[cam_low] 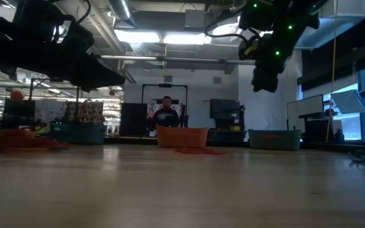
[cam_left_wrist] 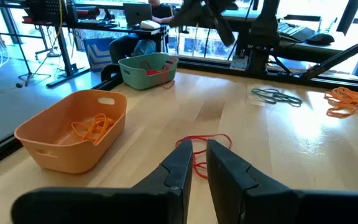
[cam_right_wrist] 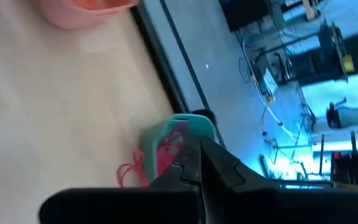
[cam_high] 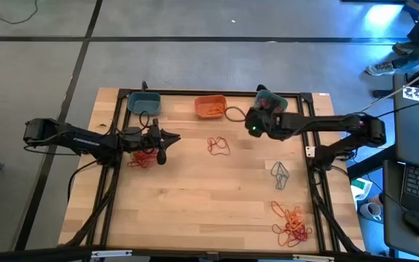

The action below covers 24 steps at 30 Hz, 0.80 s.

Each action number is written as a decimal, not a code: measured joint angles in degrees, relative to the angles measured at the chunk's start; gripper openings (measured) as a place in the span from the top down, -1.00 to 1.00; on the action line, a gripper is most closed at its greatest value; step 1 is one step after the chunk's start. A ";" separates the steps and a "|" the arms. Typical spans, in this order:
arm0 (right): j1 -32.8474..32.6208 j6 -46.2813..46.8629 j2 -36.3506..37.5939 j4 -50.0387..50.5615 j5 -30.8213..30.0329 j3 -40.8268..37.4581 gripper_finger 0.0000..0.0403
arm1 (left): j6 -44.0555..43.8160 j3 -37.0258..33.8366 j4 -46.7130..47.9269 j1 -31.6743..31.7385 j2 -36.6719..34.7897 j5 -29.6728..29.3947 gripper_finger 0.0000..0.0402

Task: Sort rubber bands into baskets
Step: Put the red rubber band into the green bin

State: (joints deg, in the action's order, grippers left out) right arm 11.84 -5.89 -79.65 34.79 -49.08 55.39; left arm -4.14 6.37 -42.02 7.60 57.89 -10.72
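Note:
Three baskets stand along the table's far edge: a teal one [cam_high: 144, 102], an orange one [cam_high: 211, 107] holding orange rubber bands [cam_left_wrist: 92, 127], and a second teal one [cam_right_wrist: 158, 132] holding red bands [cam_right_wrist: 174, 144]. One red band [cam_right_wrist: 130, 173] hangs over that basket's rim. My right gripper [cam_high: 256, 125] hovers shut, high above the table beside this basket; nothing shows between its fingers [cam_right_wrist: 199, 148]. My left gripper [cam_left_wrist: 196, 155] stands at the left, above the table, open by a narrow gap. Loose red bands [cam_left_wrist: 205, 146] lie on the table beyond its fingertips.
More bands lie loose: a red and orange heap [cam_high: 142, 159] under the left gripper, grey-teal ones [cam_high: 280, 175] at the right, an orange pile [cam_high: 293, 225] near the front right corner. Black rails frame the table. A person [cam_low: 166, 115] stands in the room behind.

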 joint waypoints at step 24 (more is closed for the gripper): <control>14.69 11.98 -2.07 2.94 36.46 0.03 0.74 | -1.83 0.00 -0.21 0.00 0.00 0.00 0.78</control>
State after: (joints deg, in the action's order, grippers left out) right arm 26.53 6.09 -81.72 37.73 -12.62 55.42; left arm -5.98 6.37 -42.23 7.60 57.89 -10.72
